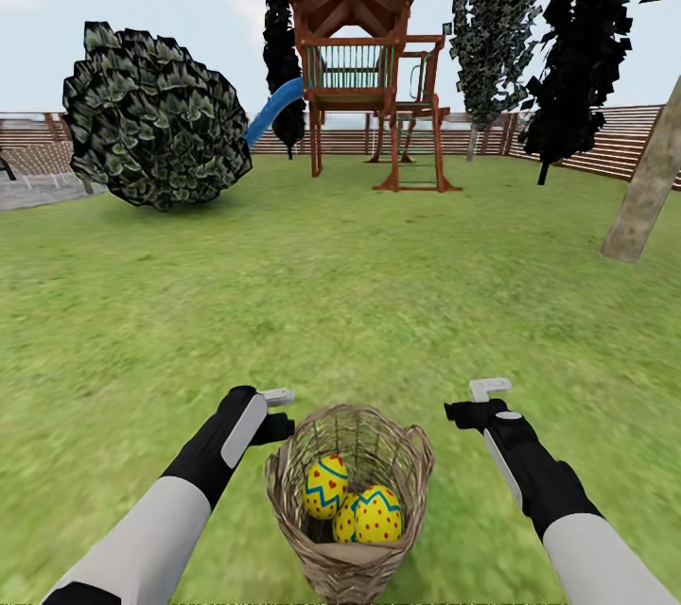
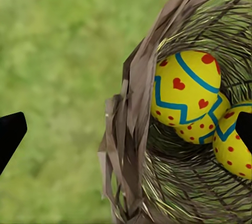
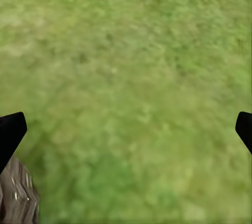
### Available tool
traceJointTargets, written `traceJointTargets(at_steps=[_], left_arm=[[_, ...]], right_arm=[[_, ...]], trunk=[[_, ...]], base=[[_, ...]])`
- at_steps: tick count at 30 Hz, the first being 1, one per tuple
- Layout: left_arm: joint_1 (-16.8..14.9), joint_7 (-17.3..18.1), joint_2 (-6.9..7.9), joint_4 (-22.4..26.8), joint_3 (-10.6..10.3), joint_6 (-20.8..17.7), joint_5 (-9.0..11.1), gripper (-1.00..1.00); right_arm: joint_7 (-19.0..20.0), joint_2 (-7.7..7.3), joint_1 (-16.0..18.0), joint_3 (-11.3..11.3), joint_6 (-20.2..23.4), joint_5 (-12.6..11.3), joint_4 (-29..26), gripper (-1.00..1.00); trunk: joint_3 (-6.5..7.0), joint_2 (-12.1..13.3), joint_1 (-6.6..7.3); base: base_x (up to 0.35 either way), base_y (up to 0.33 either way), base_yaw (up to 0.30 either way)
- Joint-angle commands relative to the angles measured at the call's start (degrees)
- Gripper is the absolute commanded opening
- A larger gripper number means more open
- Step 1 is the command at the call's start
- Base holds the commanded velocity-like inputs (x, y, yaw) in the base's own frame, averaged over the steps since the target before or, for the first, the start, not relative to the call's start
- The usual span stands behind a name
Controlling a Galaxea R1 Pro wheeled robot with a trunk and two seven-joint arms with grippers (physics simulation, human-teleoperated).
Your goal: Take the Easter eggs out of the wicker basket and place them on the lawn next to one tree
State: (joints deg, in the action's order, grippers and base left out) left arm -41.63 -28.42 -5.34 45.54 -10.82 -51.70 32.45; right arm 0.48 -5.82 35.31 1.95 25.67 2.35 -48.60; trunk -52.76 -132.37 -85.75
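Observation:
The wicker basket stands on the lawn right in front of me, with three yellow Easter eggs inside: one to the left, one to the right, one wedged low between them. My left gripper hangs open at the basket's left rim; in the left wrist view the basket rim and the eggs lie between its spread fingertips. Just right of the basket, my right gripper is open over grass. A pale, leaning tree trunk rises at the far right.
A round dark-green bush sits at the back left. A wooden playhouse with a blue slide stands at the back centre, beside thin-trunked dark trees and a slatted fence. Open grass stretches between me and the trunk.

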Motion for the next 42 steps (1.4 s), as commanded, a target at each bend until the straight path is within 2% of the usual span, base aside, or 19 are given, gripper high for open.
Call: traceJointTargets(at_steps=[1, 17, 22, 23, 24, 25, 28, 30, 34, 42], left_arm=[[-0.04, -0.58, 0.03, 0.02, -0.10, -0.08, 0.60, 1.00], [-0.04, -0.58, 0.00, -0.10, -0.23, 0.00, 0.42, 1.00], [-0.04, -0.58, -0.03, -0.10, -0.25, 0.18, 0.34, 1.00], [-0.04, -0.58, -0.03, -0.10, -0.25, 0.19, 0.34, 1.00], [-0.04, -0.57, -0.03, -0.10, -0.25, 0.24, 0.35, 1.00], [-0.04, -0.57, -0.03, -0.10, -0.25, 0.26, 0.39, 1.00], [-0.04, -0.58, -0.03, -0.11, -0.26, 0.28, 0.41, 1.00], [-0.04, -0.57, -0.03, -0.11, -0.26, 0.28, 0.42, 1.00], [-0.04, -0.54, -0.03, -0.15, -0.26, 0.29, 0.47, 1.00], [-0.04, -0.51, -0.03, -0.18, -0.26, 0.29, 0.51, 1.00]], right_arm=[[0.05, -0.06, 0.02, 0.16, 0.35, 0.27, -0.09, 1.00], [0.05, -0.07, 0.02, 0.14, 0.35, 0.24, -0.09, 1.00], [0.33, -0.17, 0.02, -0.37, 0.35, -0.49, -0.61, 1.00], [0.59, -0.29, 0.02, -2.95, 0.35, -0.63, -0.95, 1.00], [3.19, -0.36, 0.02, -7.25, 0.35, -0.66, -1.14, 1.00], [6.58, -0.57, 0.02, -10.14, 0.39, -0.64, -1.17, 1.00], [14.50, -1.21, 0.02, -15.96, 0.56, -0.56, -1.15, 1.00], [17.85, -1.42, 0.02, -18.95, 0.64, -0.48, -1.15, 1.00], [20.01, -1.48, 0.02, -21.12, 0.69, -0.42, -1.15, 1.00], [20.35, -1.47, 0.02, -21.28, 0.53, -0.33, -1.25, 1.00]], trunk=[[-0.24, -0.44, -0.21], [-3.11, -6.86, -3.73], [-4.01, -8.86, -4.83], [-4.19, -9.27, -5.05], [-4.37, -9.67, -5.27], [-4.55, -10.07, -5.49], [-5.13, -10.88, -5.95], [-5.57, -10.91, -6.00], [-6.46, -10.96, -6.11], [-8.23, -11.07, -6.31]], base=[[0.000, 0.000, 0.000], [0.000, 0.000, 0.000], [0.000, 0.000, 0.000], [0.000, 0.000, 0.000], [0.000, 0.000, 0.000], [0.000, 0.000, 0.000], [0.000, 0.000, 0.000], [0.000, 0.000, 0.000], [0.000, 0.000, 0.000], [0.000, 0.000, 0.000]])
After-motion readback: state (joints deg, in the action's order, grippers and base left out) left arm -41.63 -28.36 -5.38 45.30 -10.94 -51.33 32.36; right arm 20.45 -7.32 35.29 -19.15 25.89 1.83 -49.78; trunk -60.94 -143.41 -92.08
